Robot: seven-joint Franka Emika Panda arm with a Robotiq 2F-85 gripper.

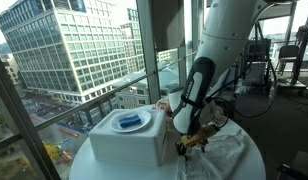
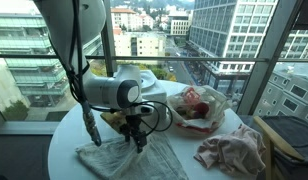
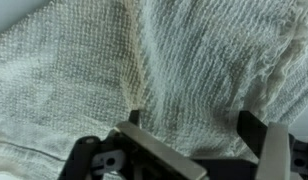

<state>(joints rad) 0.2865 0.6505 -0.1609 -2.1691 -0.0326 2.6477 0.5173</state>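
The end effector is released. In the wrist view its two fingers stand wide apart with nothing between them but the cloth below, and it hangs just above a white waffle-weave towel. The towel lies crumpled on the near part of the round white table, spread in loose folds under and in front of the arm. I judge it to be light, soft and wholly limp. It will not keep its shape when lifted, will drape and trail from wherever it is pinched, and may drag across the table. The coarse weave should give the pads good friction, so slipping looks unlikely, and nothing about it is fragile. The best hold seems to be the raised ridge of fabric that runs diagonally through the middle of the wrist view. A fold standing proud of the surface lets the fingers close on cloth rather than scrape the tabletop, whereas a flat patch would offer little to catch. Around it in the exterior views are a white box with a plate and a blue item on top, a clear plastic bag with reddish contents, and a pinkish cloth, all apart from the towel's middle.
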